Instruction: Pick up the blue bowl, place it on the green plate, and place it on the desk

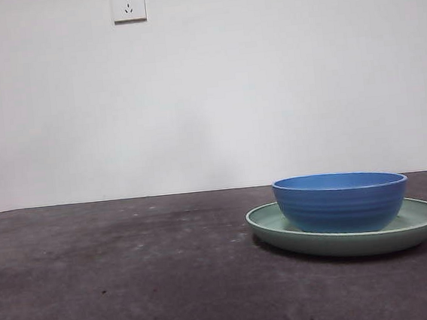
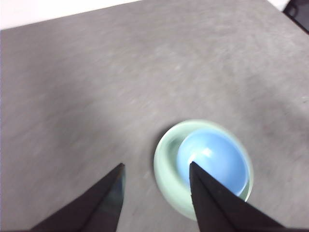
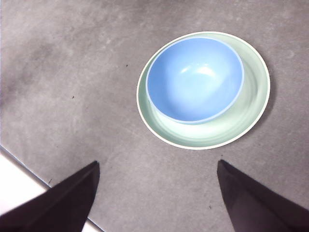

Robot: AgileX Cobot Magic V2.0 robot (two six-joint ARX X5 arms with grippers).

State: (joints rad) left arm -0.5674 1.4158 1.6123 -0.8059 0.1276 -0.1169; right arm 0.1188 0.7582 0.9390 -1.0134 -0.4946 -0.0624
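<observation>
Blue bowl (image 1: pixel 342 202) sits upright inside green plate (image 1: pixel 423 219), off-centre on it; plate rests on the desk (image 1: pixel 119 282). Placing step looks done. Both arms high above the plate, absent from front view. Left gripper (image 2: pixel 157 166) jaws spread, empty. Right gripper (image 3: pixel 157 164) jaws spread wide, empty. Judged next: leave the bowl on the plate; needs no descent or rim pinch.
</observation>
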